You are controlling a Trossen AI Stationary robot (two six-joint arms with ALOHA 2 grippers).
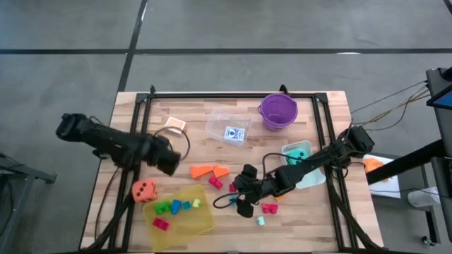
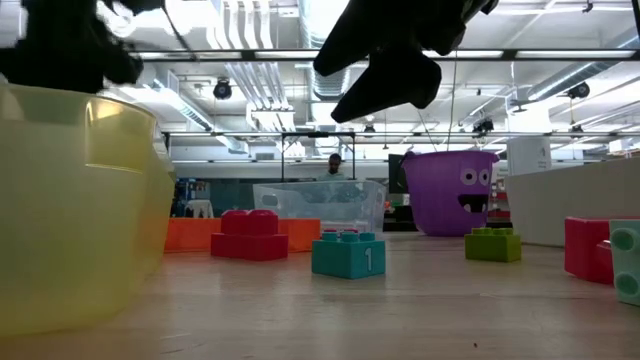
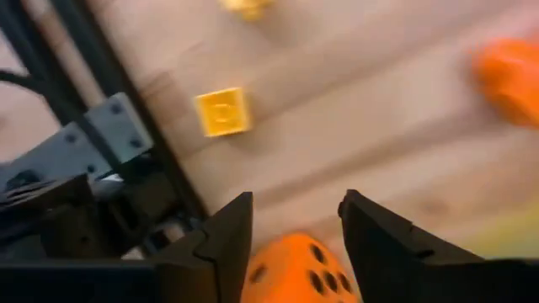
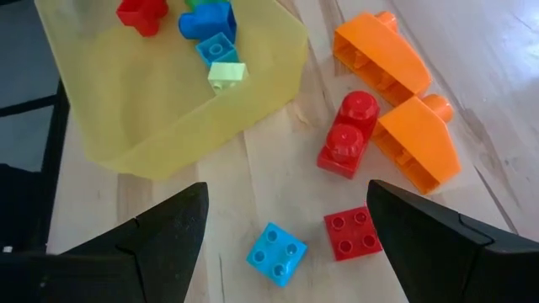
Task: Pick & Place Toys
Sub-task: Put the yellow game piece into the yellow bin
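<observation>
1. My left gripper (image 1: 167, 161) hangs over the left half of the table (image 1: 191, 113), just far of the orange die (image 1: 144, 191). In my left wrist view my left fingers (image 3: 226, 244) stand apart with the die (image 3: 296, 271) showing between them; I cannot tell whether they touch it.
2. The die sits at the near left, just beside the left edge of the yellow tray (image 1: 201, 224).
3. My right gripper (image 1: 244, 192) hovers near the table's middle, fingers (image 4: 160, 229) wide apart, holding nothing.
4. Below my right gripper lie a blue brick (image 4: 276, 252) and a flat red brick (image 4: 353, 233) side by side, with a taller red brick (image 4: 346, 135) beyond them.
5. Two orange wedges (image 4: 402, 101) lie touching each other, just beside the taller red brick.
6. The tray holds red (image 1: 160, 224), green (image 1: 164, 207) and blue (image 1: 181, 206) bricks.
7. A teal die (image 1: 299, 151) rests at the right; a card pack (image 1: 236, 133) lies in the clear tub (image 1: 215, 120) at the far middle.
8. A purple bucket (image 1: 277, 111) stands right of the tub.
</observation>
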